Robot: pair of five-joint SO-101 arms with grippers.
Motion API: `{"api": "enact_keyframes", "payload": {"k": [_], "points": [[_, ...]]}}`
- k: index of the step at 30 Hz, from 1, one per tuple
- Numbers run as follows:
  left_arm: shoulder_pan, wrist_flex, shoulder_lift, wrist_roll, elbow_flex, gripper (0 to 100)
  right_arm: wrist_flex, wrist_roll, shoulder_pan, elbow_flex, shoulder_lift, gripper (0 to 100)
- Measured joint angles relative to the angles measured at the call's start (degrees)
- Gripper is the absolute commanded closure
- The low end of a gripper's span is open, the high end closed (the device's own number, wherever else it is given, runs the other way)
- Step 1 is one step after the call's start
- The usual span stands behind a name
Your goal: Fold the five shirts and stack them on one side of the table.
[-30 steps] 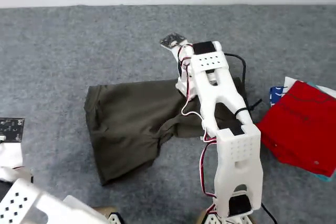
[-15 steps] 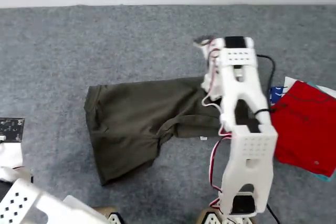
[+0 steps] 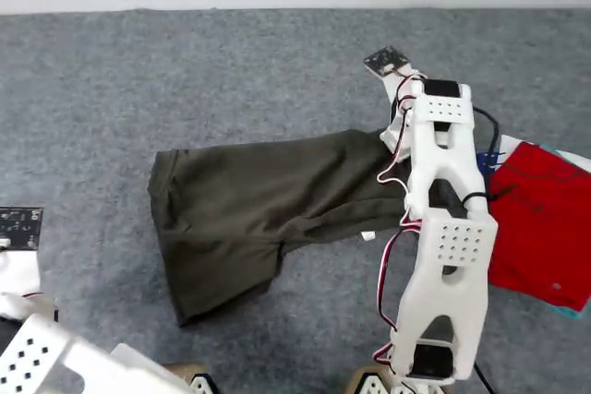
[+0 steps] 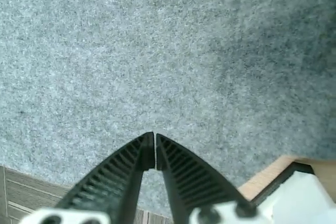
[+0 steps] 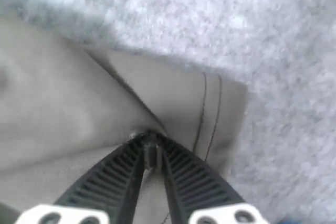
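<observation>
Nearest, at the front left corner, the left arm (image 3: 37, 357) sits back from the work. Its hand (image 4: 155, 149) is pressed shut on nothing, over bare grey worktop (image 4: 173, 35) by the front edge. The right arm (image 3: 443, 256) runs from the front of the worktop out to the right end of the olive shirt (image 3: 240, 209), which lies spread but rumpled across the middle, one part bunched toward the front left. In the wrist view the right hand (image 5: 150, 148) is narrowed to a pinch on a ridge of the olive cloth, just beside a stitched hem (image 5: 205, 111), so the step in hand looks like pulling the right end of this shirt out to the right to flatten it, with the corner already gripped. Just beside that arm, on the right side, a red shirt (image 3: 540, 219) lies folded over a blue-and-white one (image 3: 487, 165); how many lie under it cannot be told. The next move probably calls for keeping the pinched edge low and drawing it a little further right without dragging the whole garment, and letting go once the cloth lies smoother. Beyond lies bare grey worktop.
</observation>
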Motion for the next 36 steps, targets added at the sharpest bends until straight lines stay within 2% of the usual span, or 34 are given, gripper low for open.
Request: {"api": "enact_keyframes", "payload": {"k": [5, 11, 14, 18, 26, 30, 36], "points": [[0.0, -1.3, 0.0, 0.0, 0.0, 99, 4.7, 0.0, -1.3, -4.6, 0.4, 99.0], [0.0, -1.5, 0.0, 0.0, 0.0, 99, 20.5, -0.1, -4.2, -9.9, -0.4, 99.0], [0.0, -1.5, 0.0, 0.0, 0.0, 99, 27.8, -2.6, -6.1, -11.8, -3.3, 99.0], [0.0, -1.5, 0.0, 0.0, 0.0, 99, 28.4, -6.8, -5.6, -8.6, -7.8, 98.9], [0.0, -1.5, 0.0, 0.0, 0.0, 99, 27.3, -7.6, -5.1, 7.7, -12.0, 98.9], [0.0, -1.7, 0.0, 0.0, 0.0, 99, 26.7, -7.6, -1.1, 8.8, -9.3, 98.9], [0.0, -1.7, 0.0, 0.0, 0.0, 99, 28.0, -2.7, 6.5, 8.8, -6.2, 98.9]]}}
